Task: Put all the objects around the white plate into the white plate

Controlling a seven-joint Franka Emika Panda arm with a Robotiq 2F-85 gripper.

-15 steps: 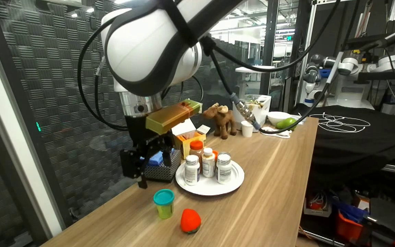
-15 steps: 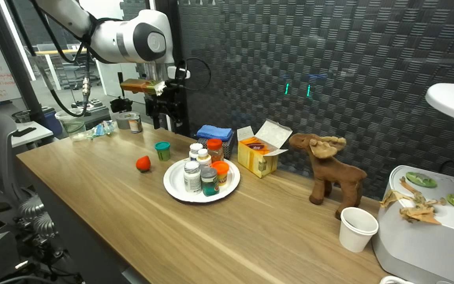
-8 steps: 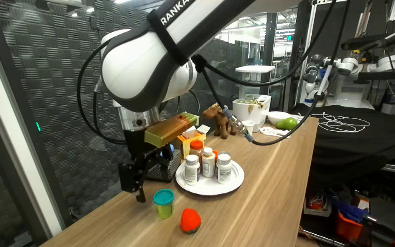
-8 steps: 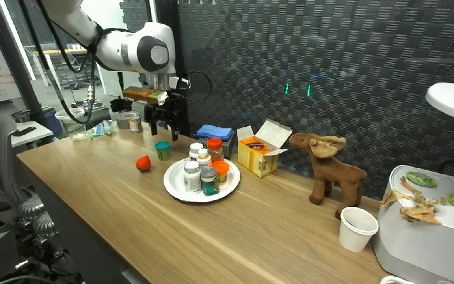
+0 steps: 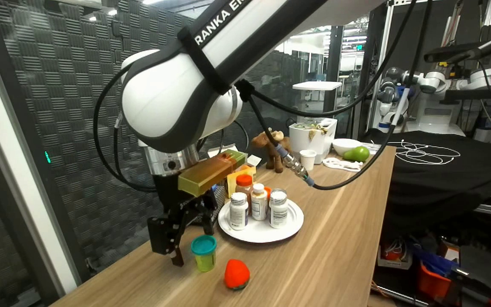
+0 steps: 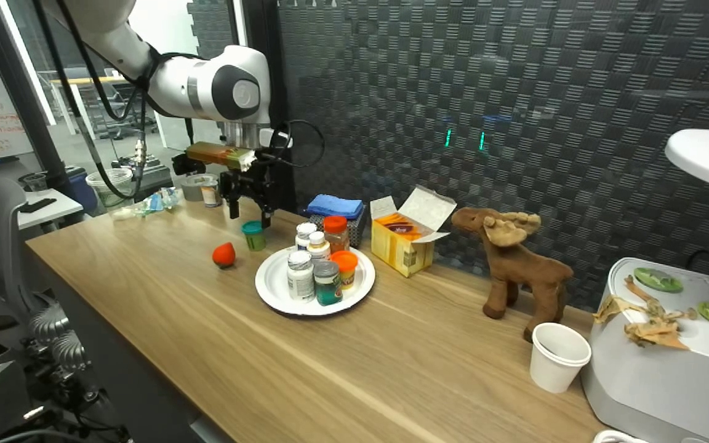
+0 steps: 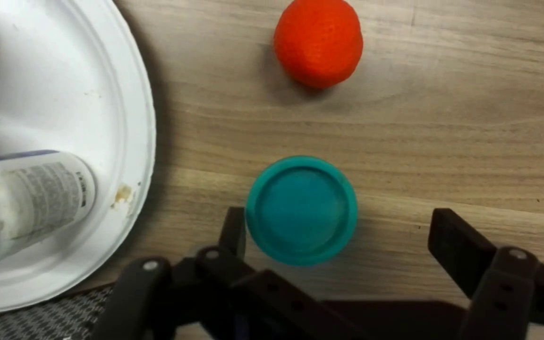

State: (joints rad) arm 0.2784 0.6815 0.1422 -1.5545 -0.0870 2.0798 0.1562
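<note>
Parted fingers [image 7: 461, 250] have dropped closer to the teal-lidded tub [image 7: 301, 210].

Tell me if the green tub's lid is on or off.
On: the teal lid caps the upright green tub in both exterior views.

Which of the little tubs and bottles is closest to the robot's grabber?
The tub with the teal lid, right by the open gripper. It stands on the wooden table, while the orange-lidded tub and the bottles stand on the white plate.
</note>
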